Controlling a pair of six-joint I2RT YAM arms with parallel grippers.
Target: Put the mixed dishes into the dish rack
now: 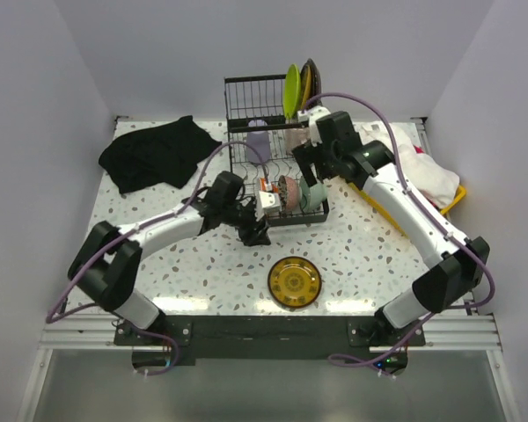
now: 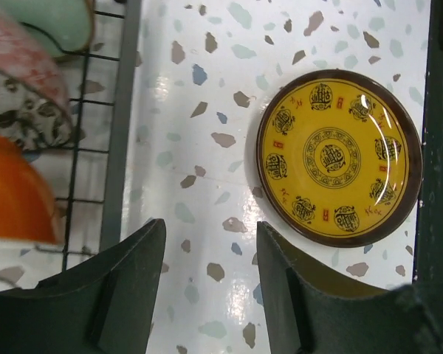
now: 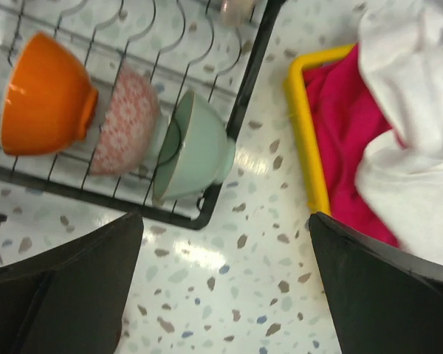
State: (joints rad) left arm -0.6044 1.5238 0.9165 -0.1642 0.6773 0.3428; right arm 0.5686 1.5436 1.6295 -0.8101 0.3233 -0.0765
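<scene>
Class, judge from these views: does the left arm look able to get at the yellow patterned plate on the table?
Probably yes. The yellow patterned plate lies alone on bare tabletop, clear of the dish rack, and the left fingers hang open close by with nothing between.

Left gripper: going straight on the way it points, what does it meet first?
Likely bare table, the speckled strip between the edge of the dish rack and the yellow patterned plate. The left gripper is open with nothing between its fingers. Its height above the table is unclear.
</scene>
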